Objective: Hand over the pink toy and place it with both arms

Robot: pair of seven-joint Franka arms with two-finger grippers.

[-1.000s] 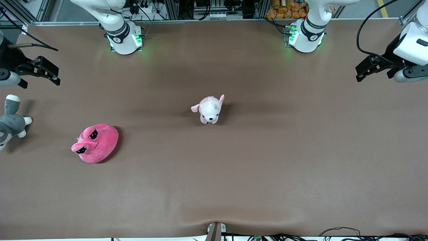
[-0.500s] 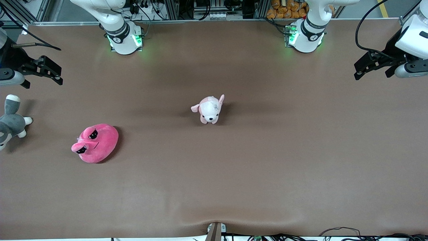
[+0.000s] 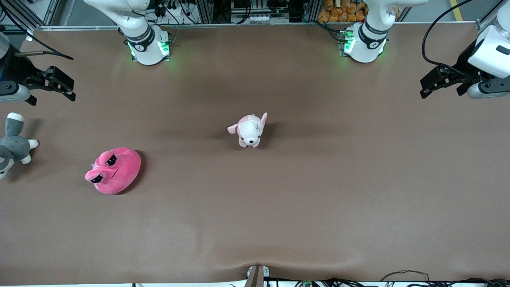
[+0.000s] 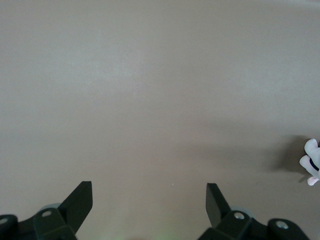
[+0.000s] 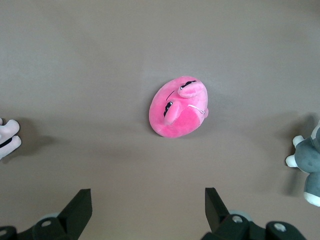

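The pink toy is a round hot-pink plush with black eyes. It lies on the brown table toward the right arm's end, nearer to the front camera than the puppy plush. It also shows in the right wrist view, apart from the fingers. My right gripper is open and empty, up over the table's edge at the right arm's end; its own view shows it too. My left gripper is open and empty over the left arm's end, with bare table under it in the left wrist view.
A small pale pink-and-white puppy plush stands at the table's middle; it shows at the edge of both wrist views. A grey-and-white plush animal lies at the right arm's end.
Both grippers have shifted a little toward the table's middle and stay open. The toys have not moved.
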